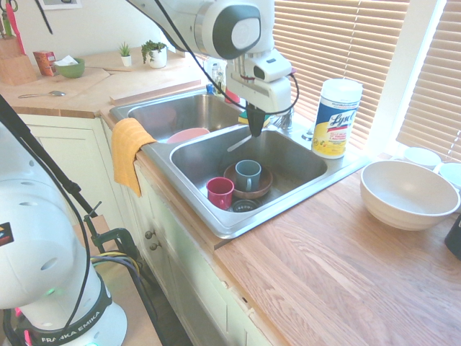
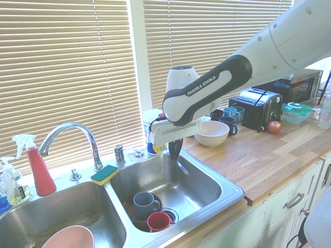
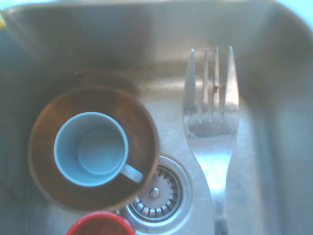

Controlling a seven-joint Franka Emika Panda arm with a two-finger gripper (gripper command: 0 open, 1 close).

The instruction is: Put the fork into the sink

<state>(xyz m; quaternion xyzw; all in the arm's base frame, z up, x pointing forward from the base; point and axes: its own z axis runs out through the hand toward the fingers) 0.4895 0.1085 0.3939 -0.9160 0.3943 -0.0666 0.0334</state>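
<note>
My gripper (image 1: 255,130) hangs over the back part of the sink's (image 1: 238,227) nearer basin, shut on the handle of the silver fork (image 1: 238,144). The fork slants down from the fingers with its tines lowest, in the air above the basin floor. In the second exterior view the gripper (image 2: 175,151) holds the fork (image 2: 181,166) just inside the basin, near the wall on the worktop side of the sink (image 2: 227,199). The wrist view shows the fork (image 3: 211,127) with its four tines over the steel bottom of the sink (image 3: 146,39), beside the drain.
A grey-blue mug (image 1: 248,174) stands in a brown bowl (image 1: 261,190) on the basin floor, with a red cup (image 1: 220,192) beside them. The other basin holds a pink bowl (image 1: 189,134). A Lysol canister (image 1: 336,118), a white bowl (image 1: 408,193), an orange cloth (image 1: 128,153), a tap (image 2: 72,135) and a sponge (image 2: 104,174) stand around the sink.
</note>
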